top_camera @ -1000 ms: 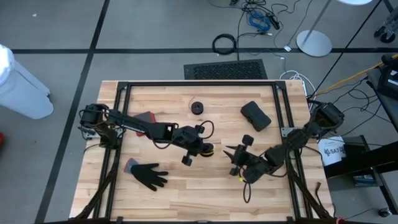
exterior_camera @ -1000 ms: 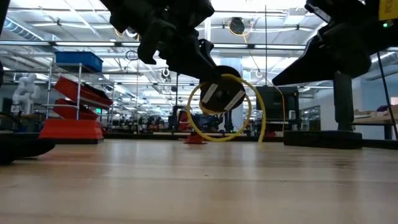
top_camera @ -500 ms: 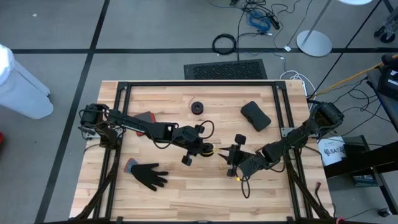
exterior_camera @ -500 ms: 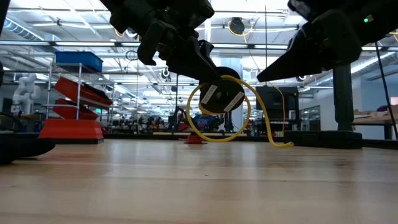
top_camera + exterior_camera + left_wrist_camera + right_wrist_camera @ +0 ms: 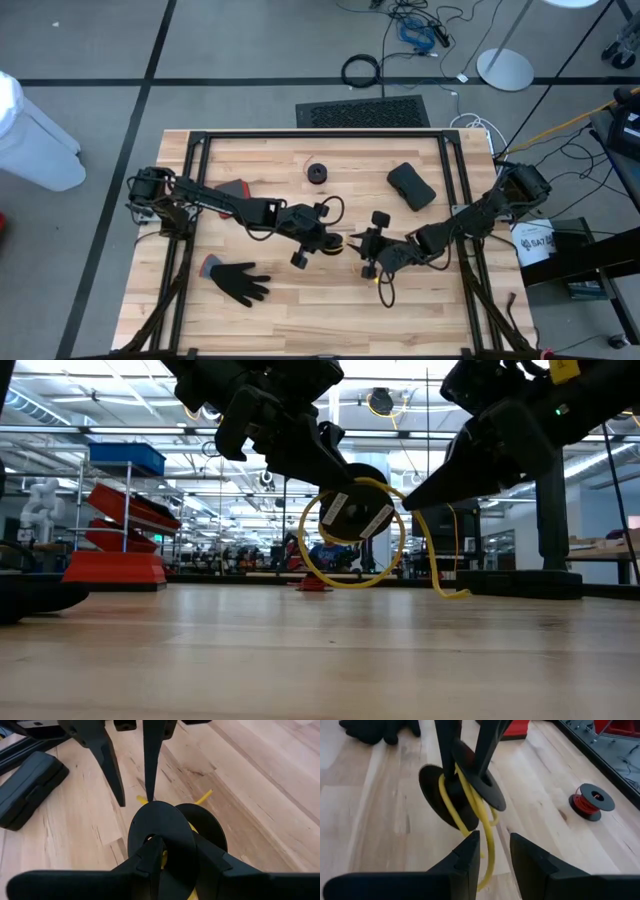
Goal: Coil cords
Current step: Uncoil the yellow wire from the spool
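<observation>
A black spool (image 5: 355,515) wound with yellow cord (image 5: 470,805) hangs over the table's middle, and my left gripper (image 5: 325,240) is shut on it. One wide loose turn of cord (image 5: 345,582) sags below the spool. My right gripper (image 5: 492,837) stands open just right of the spool. The cord's loose length (image 5: 489,855) runs between its fingers, and the tail (image 5: 455,593) trails off toward the table. In the left wrist view the right gripper (image 5: 135,800) points at the spool from beyond it. My left gripper pinches one flange of the spool (image 5: 165,827). One finger (image 5: 150,857) lies on the flange's outer face and the other reaches between the two flanges. The fingers slant down from the table's left. The spool hangs clear of the table with its flanges upright. My right gripper has the yellow cord's loose length (image 5: 490,845) passing between its open fingers, close along one finger's inner side (image 5: 472,855). I cannot tell whether the cord touches that finger.
A small spool of red wire (image 5: 318,173) and a black case (image 5: 411,186) lie toward the far edge. A black glove (image 5: 238,282) lies near the front left, with a red item (image 5: 235,190) behind the left arm. The black frame's rails (image 5: 320,134) run round the table.
My right gripper has moved toward the table's left, up to the spool, swinging its fingers round to point at it. The cord's loose length, which hung straight down, now bends outward with its tail trailing.
</observation>
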`<state>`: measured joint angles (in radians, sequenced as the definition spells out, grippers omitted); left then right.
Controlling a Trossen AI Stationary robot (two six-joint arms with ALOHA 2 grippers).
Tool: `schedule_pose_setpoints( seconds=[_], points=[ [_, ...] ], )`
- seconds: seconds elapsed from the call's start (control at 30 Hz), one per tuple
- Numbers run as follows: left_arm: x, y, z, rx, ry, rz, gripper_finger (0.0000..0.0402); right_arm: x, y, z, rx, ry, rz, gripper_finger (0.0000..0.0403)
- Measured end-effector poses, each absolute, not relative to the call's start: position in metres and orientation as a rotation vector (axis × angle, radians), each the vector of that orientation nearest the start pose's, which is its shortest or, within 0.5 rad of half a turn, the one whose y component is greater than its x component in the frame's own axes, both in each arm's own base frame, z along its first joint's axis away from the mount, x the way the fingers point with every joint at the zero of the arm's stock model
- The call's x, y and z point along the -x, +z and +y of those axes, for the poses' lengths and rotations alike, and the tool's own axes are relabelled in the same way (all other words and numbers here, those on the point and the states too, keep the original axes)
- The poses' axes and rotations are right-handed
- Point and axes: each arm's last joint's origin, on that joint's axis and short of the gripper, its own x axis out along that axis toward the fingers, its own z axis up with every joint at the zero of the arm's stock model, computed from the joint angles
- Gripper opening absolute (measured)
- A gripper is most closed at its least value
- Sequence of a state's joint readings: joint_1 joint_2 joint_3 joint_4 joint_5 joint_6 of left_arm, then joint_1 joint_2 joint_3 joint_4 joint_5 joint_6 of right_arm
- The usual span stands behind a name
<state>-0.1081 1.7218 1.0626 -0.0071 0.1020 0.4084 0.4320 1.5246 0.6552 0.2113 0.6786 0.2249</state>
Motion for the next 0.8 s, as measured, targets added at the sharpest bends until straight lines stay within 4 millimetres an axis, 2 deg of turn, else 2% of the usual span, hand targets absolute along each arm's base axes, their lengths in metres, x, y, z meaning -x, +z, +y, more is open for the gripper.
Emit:
schedule_pose_setpoints(
  seconds=[0.17,0.33,0.8],
  points=[
    [-0.363,0.202,-0.042,-0.393,-0.337,0.617,0.0091,-0.265,0.164,0.102,0.139,-0.298,0.527,0.0077],
    [-0.363,0.202,-0.042,-0.393,-0.337,0.617,0.0091,-0.265,0.164,0.101,0.141,-0.299,0.530,0.0011],
    [-0.360,0.198,-0.042,-0.382,-0.345,0.681,0.0091,-0.255,0.153,0.096,0.160,-0.404,0.633,0.0001]
  ],
)
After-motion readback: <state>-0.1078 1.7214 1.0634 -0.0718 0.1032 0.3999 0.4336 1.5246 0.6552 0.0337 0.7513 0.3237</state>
